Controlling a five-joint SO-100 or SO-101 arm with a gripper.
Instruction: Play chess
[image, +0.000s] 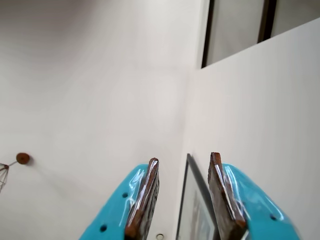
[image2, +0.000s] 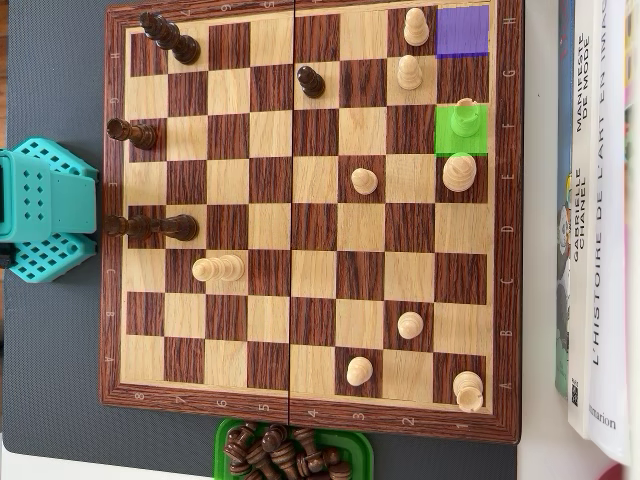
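The overhead view shows a wooden chessboard (image2: 300, 415) with light and dark pieces spread over it. A green-tinted square holds a light piece (image2: 462, 120), and the corner square (image2: 462, 30) above it is tinted purple and bare. Dark pieces stand at the top left (image2: 172, 40) and along the left edge (image2: 150, 226). Light pieces include a tall one (image2: 460, 172) below the green square. In the wrist view my gripper (image: 184, 158) is open and holds nothing. It points at pale walls, and no board shows there. The teal arm base (image2: 40, 210) sits left of the board.
A green tray (image2: 222, 440) of several captured dark pieces sits below the board's lower edge. Books (image2: 600, 220) lie along the right side. In the wrist view a framed picture (image: 195, 210) hangs on the wall behind the fingers.
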